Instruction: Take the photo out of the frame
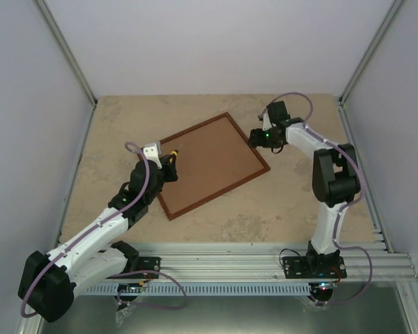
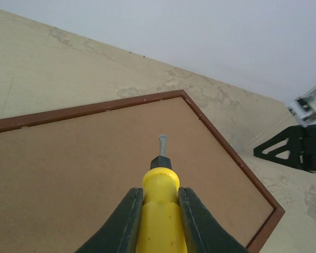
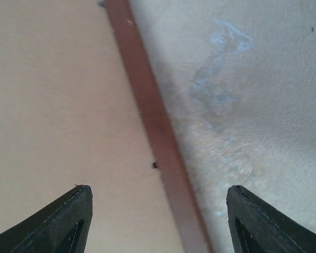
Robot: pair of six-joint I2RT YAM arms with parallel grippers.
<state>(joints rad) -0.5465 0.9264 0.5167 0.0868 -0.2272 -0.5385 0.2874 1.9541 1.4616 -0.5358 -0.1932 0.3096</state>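
Frame (image 1: 212,163), back-up at worktop (image 1: 292,209) centre: stiff, probably light; grip its wooden rim. Left gripper (image 1: 171,160) clenches a screwdriver (image 2: 160,184); right gripper (image 3: 158,190) gapes astride that rim.

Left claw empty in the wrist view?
No, the left claw is shut on a yellow-handled screwdriver, its tip over the brown back of the frame.

**Photo out of sight, views cropped**

The frame (image 1: 212,163) lies back up, so its front and the photo cannot be seen. In the left wrist view the frame runs off left and bottom. The screwdriver (image 2: 160,216) handle and the fingers (image 2: 127,221) of the left gripper (image 2: 160,191) are cut off below. In the right wrist view a dark tab (image 3: 155,165) on the frame's rail is too small to identify. The fingers (image 3: 58,224) of the right gripper (image 3: 159,187) are cropped.
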